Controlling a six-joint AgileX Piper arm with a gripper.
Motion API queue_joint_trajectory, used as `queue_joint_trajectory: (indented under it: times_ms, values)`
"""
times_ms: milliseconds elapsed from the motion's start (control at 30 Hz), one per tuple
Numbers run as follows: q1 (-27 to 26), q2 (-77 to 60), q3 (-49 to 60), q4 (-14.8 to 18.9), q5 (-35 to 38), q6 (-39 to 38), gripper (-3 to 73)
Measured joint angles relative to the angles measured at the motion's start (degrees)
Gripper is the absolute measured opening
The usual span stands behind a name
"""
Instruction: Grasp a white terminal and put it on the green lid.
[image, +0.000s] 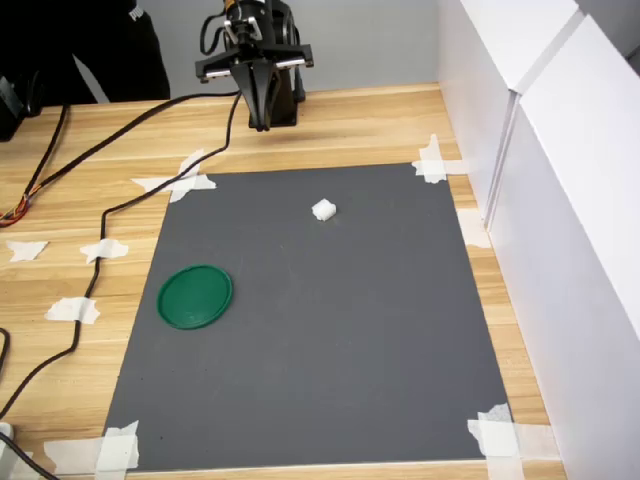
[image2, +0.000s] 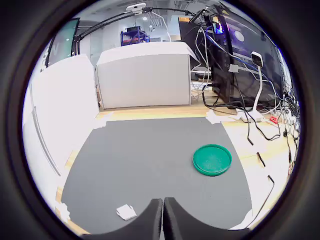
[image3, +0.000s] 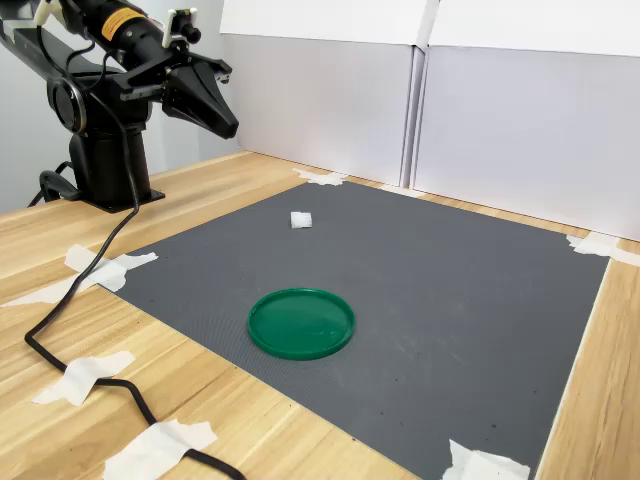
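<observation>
One white terminal (image: 323, 210) lies on the grey mat (image: 320, 360), in its far half toward the arm, with bare mat on all sides of it and nothing touching it; its ridged sides are too small to make out in either exterior view. One green lid (image: 195, 296) rests flat on the same mat, near the mat's edge at the first exterior view's left, well apart from the terminal, and it carries nothing. The mat is held to the wooden tabletop (image: 90, 190) by white tape (image: 430, 160) at its corners, and the rest of its surface is open. White panels (image: 560, 200) stand close along the first exterior view's right, just past the mat's edge, so room is tight on that side; the second exterior view shows them as a wall behind the mat. The gripper (image: 261, 124) hangs above bare wood beyond the mat's far edge, well apart from both things, fingers (image2: 152, 220) pressed together with no gap between them and nothing held. A black cable (image: 110, 215) runs over the tabletop at the first exterior view's left, outside the mat; its ends are cut off. In the wrist view the terminal (image2: 126, 212) looks like a flat scrap, probably from lens distortion.
</observation>
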Motion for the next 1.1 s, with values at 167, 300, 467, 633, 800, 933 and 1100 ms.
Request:
queue_joint_trajectory:
  times_ms: [167,300,467,633,800,933,1100]
  values:
    - [0.0,8.5,-8.6,0.0,3.6,0.0,-1.6]
    - [0.0,15.1,-14.9,-0.2,9.2,-0.7,-1.6]
    - [0.0,22.9,-23.0,-1.6,22.7,-6.2,-1.6]
    - [0.0,29.3,-29.5,-2.0,34.6,-15.9,-1.6]
    - [0.0,32.8,-32.1,-4.7,40.0,-20.6,-1.6]
    - [0.0,34.5,-32.4,-9.1,41.3,-22.6,-0.1]
    - [0.0,36.8,-33.0,-12.1,42.0,-25.8,8.5]
